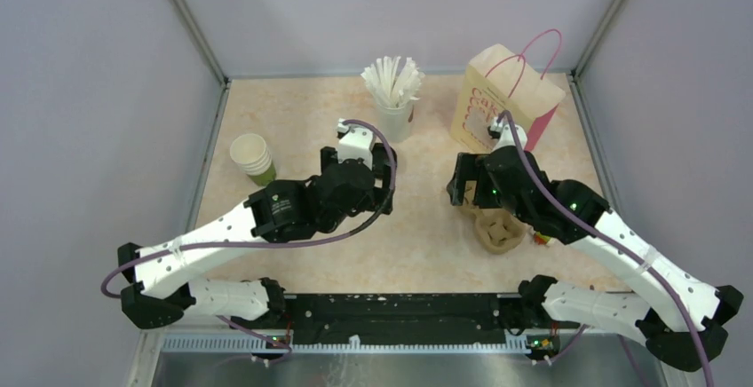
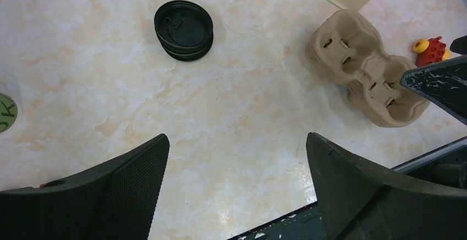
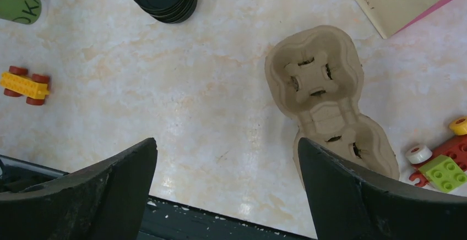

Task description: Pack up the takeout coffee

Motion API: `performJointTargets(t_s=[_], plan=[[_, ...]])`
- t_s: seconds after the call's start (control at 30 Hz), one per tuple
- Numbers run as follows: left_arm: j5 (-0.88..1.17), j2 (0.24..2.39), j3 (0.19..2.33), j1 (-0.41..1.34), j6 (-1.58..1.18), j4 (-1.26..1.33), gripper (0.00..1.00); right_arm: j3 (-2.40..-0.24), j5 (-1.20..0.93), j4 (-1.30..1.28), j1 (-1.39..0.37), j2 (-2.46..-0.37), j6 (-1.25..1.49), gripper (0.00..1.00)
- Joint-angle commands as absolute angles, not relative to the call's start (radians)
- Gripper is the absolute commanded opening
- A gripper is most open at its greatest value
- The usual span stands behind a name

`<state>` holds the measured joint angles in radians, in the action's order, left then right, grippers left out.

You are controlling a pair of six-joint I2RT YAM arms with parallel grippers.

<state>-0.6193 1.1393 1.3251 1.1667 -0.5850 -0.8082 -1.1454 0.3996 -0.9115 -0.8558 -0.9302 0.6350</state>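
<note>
The left arm [image 1: 217, 232] and right arm [image 1: 626, 249] stretch forward and angle inward, wrists bent so the left gripper [image 2: 235, 143] and right gripper [image 3: 226, 143] slant forward, well apart from each other, jaws spread wide and empty.

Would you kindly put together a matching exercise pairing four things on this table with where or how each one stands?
Things:
1. round black plastic lid
2. brown moulded-pulp two-cup carrier
3. cream paper bag with pink handles
4. white cup of white straws

Place or state:
A. both wells empty
B. far right corner of the table
C. middle of the far edge
D. not visible from overhead

Pairs: 1-D, 2-A, 3-B, 4-C.
</note>
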Motion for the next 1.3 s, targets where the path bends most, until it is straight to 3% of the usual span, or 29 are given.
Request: performJointTargets(t_s=[0.0,0.3,0.43,0.63,0.73,0.83,1.03,1.27], plan=[[-0.642,1.163,1.338,1.164,-0.595,-0.805,0.99,-1.153,0.414,-0.840,-0.862,-0.925,0.615,0.97],[-0.595,1.142,1.329,1.051,-0.566,-0.774,0.99,-1.213,0.456,-0.862,-0.863,-0.905,0.601,0.97],[-0.478,1.134,1.360,0.842,-0.557,-0.798,0.99,-1.238,0.411,-0.848,-0.862,-0.888,0.573,0.97],[-0.565,1.161,1.502,0.508,-0.577,-0.903,0.99,-1.257,0.324,-0.816,-0.862,-0.887,0.555,0.96],[-0.433,1.198,1.555,0.275,-0.584,-0.893,0.95,-1.269,0.286,-0.814,-0.862,-0.908,0.538,0.95],[-0.376,1.244,1.589,0.129,-0.583,-0.912,0.97,-1.302,0.277,-0.835,-0.863,-0.938,0.531,0.95],[-0.312,1.229,1.461,-0.098,-0.606,-0.801,0.90,-1.286,0.222,-0.806,-0.862,-0.952,0.587,0.95],[-0.339,1.269,1.403,-0.189,-0.569,-0.798,0.81,-1.238,0.208,-0.771,-0.863,-0.945,0.605,0.94]])
